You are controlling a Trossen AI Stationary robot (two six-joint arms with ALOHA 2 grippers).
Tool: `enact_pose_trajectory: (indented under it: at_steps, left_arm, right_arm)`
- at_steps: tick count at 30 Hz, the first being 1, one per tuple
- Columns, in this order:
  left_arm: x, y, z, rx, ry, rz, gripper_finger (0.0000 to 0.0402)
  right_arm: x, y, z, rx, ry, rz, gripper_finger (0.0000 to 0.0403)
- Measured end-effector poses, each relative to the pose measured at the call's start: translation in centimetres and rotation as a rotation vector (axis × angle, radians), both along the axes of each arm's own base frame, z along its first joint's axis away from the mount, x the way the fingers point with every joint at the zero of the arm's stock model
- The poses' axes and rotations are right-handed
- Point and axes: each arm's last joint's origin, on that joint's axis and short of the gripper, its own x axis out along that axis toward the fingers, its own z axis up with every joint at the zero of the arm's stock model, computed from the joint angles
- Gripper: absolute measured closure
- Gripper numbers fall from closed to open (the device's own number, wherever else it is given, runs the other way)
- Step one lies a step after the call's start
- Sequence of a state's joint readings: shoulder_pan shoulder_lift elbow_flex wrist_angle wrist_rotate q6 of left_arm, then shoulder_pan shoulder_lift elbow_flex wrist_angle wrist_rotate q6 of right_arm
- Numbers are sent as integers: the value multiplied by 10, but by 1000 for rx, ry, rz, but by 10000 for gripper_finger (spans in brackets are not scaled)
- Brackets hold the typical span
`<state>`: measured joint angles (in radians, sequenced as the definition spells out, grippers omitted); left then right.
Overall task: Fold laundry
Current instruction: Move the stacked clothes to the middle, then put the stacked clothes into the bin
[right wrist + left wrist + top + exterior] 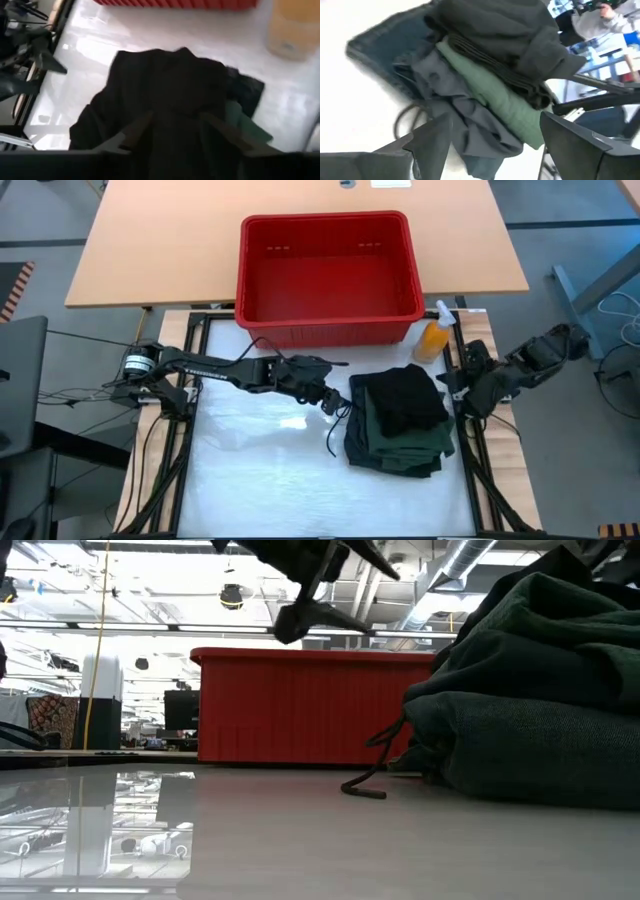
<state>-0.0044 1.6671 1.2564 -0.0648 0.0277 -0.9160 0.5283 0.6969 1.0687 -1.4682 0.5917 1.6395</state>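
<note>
Folded laundry (400, 420) is stacked just in front of the red basket (330, 275), black garment topmost, so finished pieces stay together. Left gripper (335, 402), fingers spread and empty, hangs beside the stack; right gripper (172, 131), parted and empty, is over its far side.

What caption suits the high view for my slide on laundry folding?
Folded dark garments stacked beside the red basket; left gripper open at the pile's edge, right gripper alongside.
</note>
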Motion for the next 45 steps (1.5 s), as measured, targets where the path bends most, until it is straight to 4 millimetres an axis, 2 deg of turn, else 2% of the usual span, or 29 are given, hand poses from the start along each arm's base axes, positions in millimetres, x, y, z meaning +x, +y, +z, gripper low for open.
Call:
enact_pose_trajectory:
  at_steps: [5,9,16,21,28,34,36,42,45]
  left_arm:
    - [12,-2,-20,-60,29,-45,109]
    - [20,-5,-36,-80,54,-66,109]
    - [21,-9,-40,-60,64,-79,109]
    - [20,-9,-41,-51,84,-89,109]
    - [18,-9,-44,18,121,-89,108]
    - [21,-11,-42,34,75,-95,108]
    - [27,-12,-47,29,41,-126,108]
    - [52,-19,-96,-93,19,-170,108]
    - [59,-20,-111,-141,6,-170,108]
  right_arm:
    - [-5,-3,-3,117,86,-13,134]
    - [-1,1,-15,196,182,-35,108]
    - [21,19,-55,292,297,-41,105]
    - [30,36,-78,376,229,-14,104]
    - [29,69,-115,414,265,-33,104]
    - [24,93,-142,336,368,-55,104]
    - [27,98,-148,307,389,-62,104]
    - [37,108,-158,281,370,-65,104]
    - [38,108,-160,277,369,-66,104]
